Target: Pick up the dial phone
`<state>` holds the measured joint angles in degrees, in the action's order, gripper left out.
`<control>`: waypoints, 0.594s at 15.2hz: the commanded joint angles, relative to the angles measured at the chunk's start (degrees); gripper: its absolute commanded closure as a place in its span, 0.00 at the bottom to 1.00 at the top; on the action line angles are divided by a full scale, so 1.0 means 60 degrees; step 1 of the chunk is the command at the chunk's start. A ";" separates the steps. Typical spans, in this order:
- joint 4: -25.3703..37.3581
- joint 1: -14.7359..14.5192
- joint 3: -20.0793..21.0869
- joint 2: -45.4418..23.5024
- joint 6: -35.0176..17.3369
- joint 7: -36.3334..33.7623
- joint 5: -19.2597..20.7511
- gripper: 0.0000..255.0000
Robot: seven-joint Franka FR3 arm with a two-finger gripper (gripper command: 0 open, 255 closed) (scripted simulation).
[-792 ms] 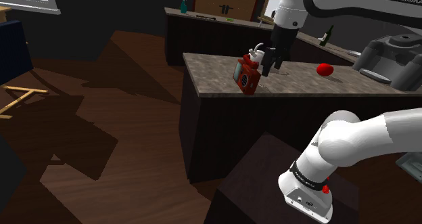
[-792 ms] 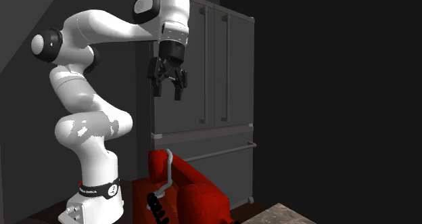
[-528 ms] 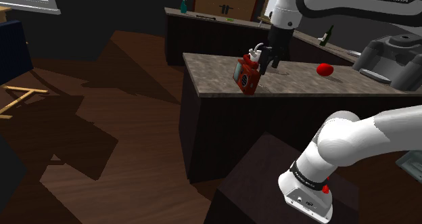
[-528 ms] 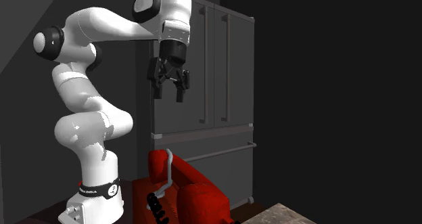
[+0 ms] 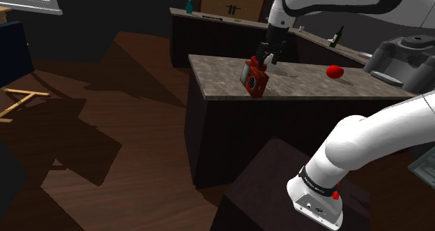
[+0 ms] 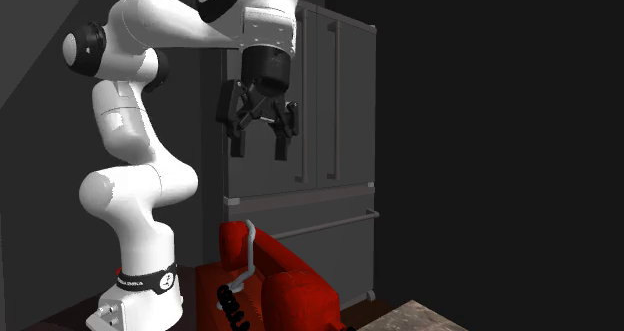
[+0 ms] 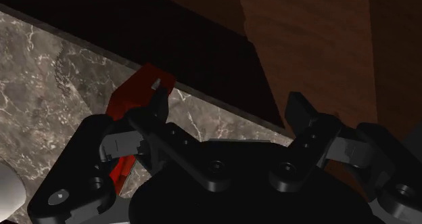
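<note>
The red dial phone [image 5: 254, 78] stands tilted on the stone countertop [image 5: 223, 79], near its left end in the shoulder view, with a pale cord at its top. My gripper [image 5: 267, 56] hangs just above and behind it, fingers apart and holding nothing. The second exterior view has the phone [image 6: 272, 282] low in the foreground with a black coiled cord, and the open gripper [image 6: 259, 145] well above it. Seen from the wrist, the phone [image 7: 134, 96] lies by one finger [image 7: 157, 101], partly behind it, outside my gripper [image 7: 227, 102].
A red round object [image 5: 335, 71] lies on the same counter to the shoulder view's right. A grey appliance [image 5: 403, 61] stands further right. Bottles [image 5: 339, 35] sit on the back counter. A tall fridge [image 6: 330, 109] rises behind the arm. The counter's edge drops to wooden floor [image 5: 118, 146].
The gripper has moved to the shoulder view's left and away from the stand, now over the phone. In the second exterior view it has come nearer the camera. The fingers stay apart.
</note>
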<state>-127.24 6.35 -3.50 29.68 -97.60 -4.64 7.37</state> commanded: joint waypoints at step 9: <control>0.2124 0.0682 -0.1184 -0.2961 -0.1064 0.0423 -0.0153 0.00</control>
<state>-116.01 10.08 -10.00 13.53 -103.79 -2.33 6.72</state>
